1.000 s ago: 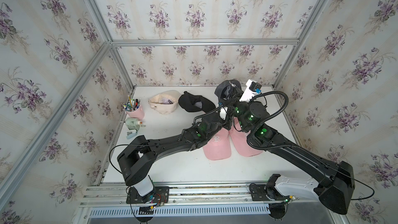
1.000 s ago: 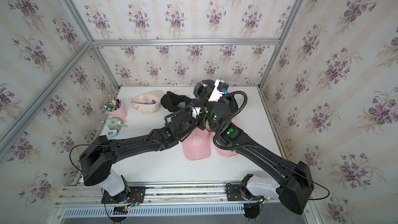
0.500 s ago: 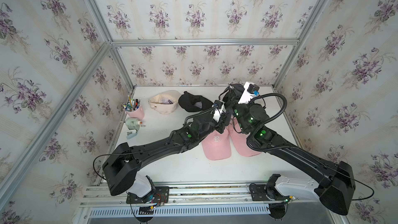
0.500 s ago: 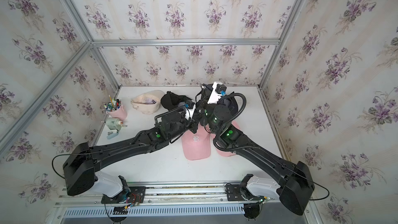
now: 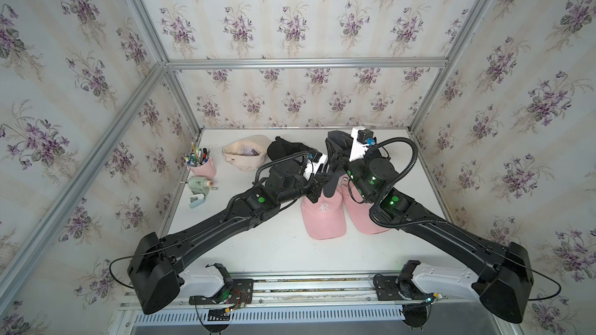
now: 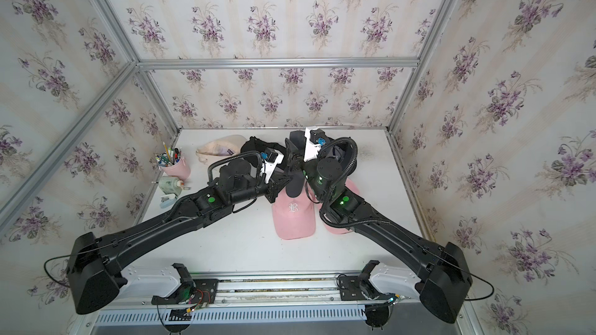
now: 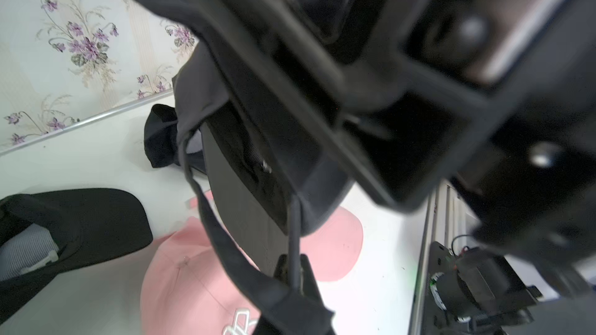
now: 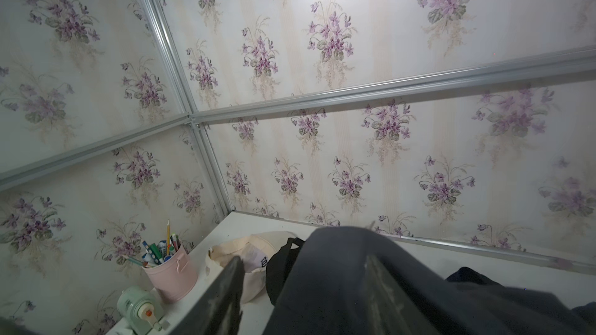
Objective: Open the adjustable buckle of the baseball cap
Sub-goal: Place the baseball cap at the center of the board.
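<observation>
The dark navy baseball cap point(image 5: 332, 185) hangs in the air between my two grippers, above the pink caps; it also shows in the other top view point(image 6: 295, 185). My left gripper point(image 7: 292, 270) is shut on the cap's thin dark strap point(image 7: 225, 246), and it sits at the cap's left side in both top views point(image 5: 317, 185) point(image 6: 277, 188). My right gripper point(image 8: 306, 285) is open, its fingers point(image 8: 232, 285) wide apart with the cap's cloth point(image 8: 338, 272) lying between them. It stands at the cap's right side in a top view point(image 5: 335, 156). I cannot make out the buckle clearly.
Two pink caps point(image 5: 324, 220) point(image 5: 364, 217) lie on the white table point(image 5: 274, 246) under the held cap. A black cap point(image 5: 283, 149) and a beige cap point(image 5: 246, 156) lie at the back. A pink cup of pens point(image 5: 203, 165) and a green sharpener point(image 5: 198, 185) stand at the left edge.
My right gripper has gone from shut to open. The left arm has moved to the left, and its gripper has closed on the strap. The cap hangs lower than before.
</observation>
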Motion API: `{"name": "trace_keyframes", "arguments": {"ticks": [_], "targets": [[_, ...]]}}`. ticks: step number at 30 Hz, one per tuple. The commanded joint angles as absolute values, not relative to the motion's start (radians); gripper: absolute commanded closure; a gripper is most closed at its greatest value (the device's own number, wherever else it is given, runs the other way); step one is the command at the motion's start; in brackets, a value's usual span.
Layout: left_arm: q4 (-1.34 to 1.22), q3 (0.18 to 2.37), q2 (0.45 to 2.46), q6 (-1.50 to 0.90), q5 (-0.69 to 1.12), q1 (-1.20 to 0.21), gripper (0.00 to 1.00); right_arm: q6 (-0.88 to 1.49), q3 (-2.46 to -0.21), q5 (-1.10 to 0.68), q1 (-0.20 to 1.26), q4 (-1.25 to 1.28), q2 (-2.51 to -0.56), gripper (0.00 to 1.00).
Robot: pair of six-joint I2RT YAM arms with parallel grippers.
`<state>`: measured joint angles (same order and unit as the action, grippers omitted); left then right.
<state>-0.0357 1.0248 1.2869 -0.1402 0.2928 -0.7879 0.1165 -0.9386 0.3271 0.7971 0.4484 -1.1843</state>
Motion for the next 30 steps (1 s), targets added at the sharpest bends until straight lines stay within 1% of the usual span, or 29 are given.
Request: {"name": "trace_keyframes", "arguments": {"ticks": [1,6,9,12,15,19,25,30], "targets": [[0.023,1.003,1.249,-0.166,0.409,-0.754,1.00,0.064,-0.949,0.258,0.788,0.440,-1.179,0.34],[0.050,0.936,1.182,-0.232,0.489,-0.682,1.00,0.054,-0.951,0.174,0.772,0.446,-1.176,0.28],[0.079,0.907,1.144,-0.263,0.550,-0.625,1.00,0.046,-0.948,0.128,0.769,0.462,-1.172,0.26],[0.017,0.845,1.105,-0.356,0.644,-0.543,1.00,0.044,-0.950,0.141,0.770,0.468,-1.176,0.22],[-0.062,0.768,1.091,-0.445,0.738,-0.452,1.00,0.047,-0.950,0.135,0.770,0.464,-1.183,0.22],[-0.072,0.726,1.089,-0.493,0.873,-0.348,1.00,0.055,-0.941,0.129,0.770,0.453,-1.182,0.22],[-0.025,0.730,1.082,-0.515,1.048,-0.202,1.00,0.061,-0.914,0.141,0.769,0.445,-1.167,0.22],[0.059,0.724,1.100,-0.482,1.154,-0.125,1.00,0.058,-0.910,0.148,0.770,0.428,-1.166,0.22]]}}
